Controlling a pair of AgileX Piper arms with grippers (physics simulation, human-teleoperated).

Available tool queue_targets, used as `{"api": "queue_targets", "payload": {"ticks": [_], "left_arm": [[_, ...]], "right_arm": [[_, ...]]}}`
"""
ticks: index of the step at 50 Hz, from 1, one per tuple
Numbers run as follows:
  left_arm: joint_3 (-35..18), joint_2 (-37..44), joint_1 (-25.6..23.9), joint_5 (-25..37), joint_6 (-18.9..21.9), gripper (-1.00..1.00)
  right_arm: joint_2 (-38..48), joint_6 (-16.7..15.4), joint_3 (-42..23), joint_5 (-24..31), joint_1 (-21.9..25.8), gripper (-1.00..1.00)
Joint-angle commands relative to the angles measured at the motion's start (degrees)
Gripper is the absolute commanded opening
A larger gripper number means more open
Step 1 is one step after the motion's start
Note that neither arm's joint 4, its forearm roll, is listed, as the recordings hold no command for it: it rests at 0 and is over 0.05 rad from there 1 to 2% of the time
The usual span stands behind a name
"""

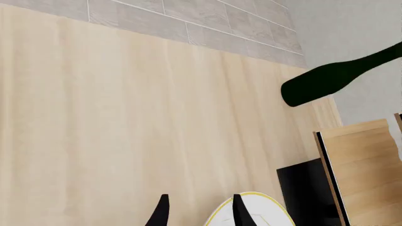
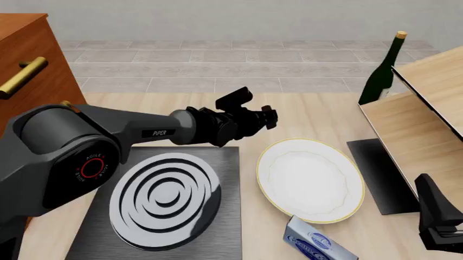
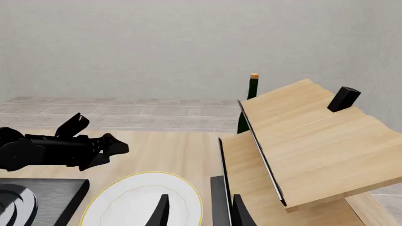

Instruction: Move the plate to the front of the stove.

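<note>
Plate [image 2: 311,179], white with a thin gold rim, lies flat on the table [image 2: 311,116] just right of the stove [image 2: 224,227], beside the ringed burner [image 2: 165,201] rather than in front of it. I judge it rigid, smooth and breakable, light enough for one arm; lying flat, its only hold is the raised rim, pinched from the side with one finger under the lip. A loose pinch could let the glaze slip.

My left gripper [image 2: 269,117] hangs above the table beyond the plate's far rim, fingers [image 1: 162,212] spread apart and holding nothing; in the left wrist view the rim sits right at one fingertip. My right gripper [image 3: 199,212] is low at the near right, fingers parted and empty, pointing over the plate's edge.

Room is tight. A blue and silver packet [image 2: 318,245] touches or nearly touches the plate's near rim. A small black mat [image 2: 380,176] lies close on the right, with a wooden rack [image 2: 416,124] over it and a dark wine bottle [image 2: 383,70] behind. The far side, toward the tiled strip, is open, so lifting before travelling looks safer than sliding.
</note>
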Motion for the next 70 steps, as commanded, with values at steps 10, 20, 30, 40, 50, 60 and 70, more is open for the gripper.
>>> {"api": "queue_targets", "payload": {"ticks": [10,20,30,40,50,60,70], "left_arm": [[-1.08,2.15,-1.83,-0.77,-1.34,1.0],[-2.48,4.0,-2.2,-0.56,-1.69,1.0],[-2.74,4.18,-3.34,-0.67,-2.19,1.0],[-4.47,5.9,-3.09,-0.17,-2.84,1.0],[-5.14,7.47,-3.73,-0.49,-3.64,1.0],[-6.35,8.81,-3.47,0.06,-3.97,1.0],[-6.94,10.0,-4.13,-0.07,-4.55,1.0]], "right_arm": [[0.01,-0.03,0.0,0.0,0.02,1.0],[0.01,-0.01,0.0,0.01,-0.01,1.0],[0.0,0.0,0.0,0.0,-0.01,1.0],[0.0,0.0,0.0,0.0,0.0,1.0],[0.0,0.0,0.0,0.0,0.0,1.0],[0.0,-0.01,0.0,0.0,0.01,1.0],[0.01,-0.01,0.0,0.01,0.0,1.0]]}}
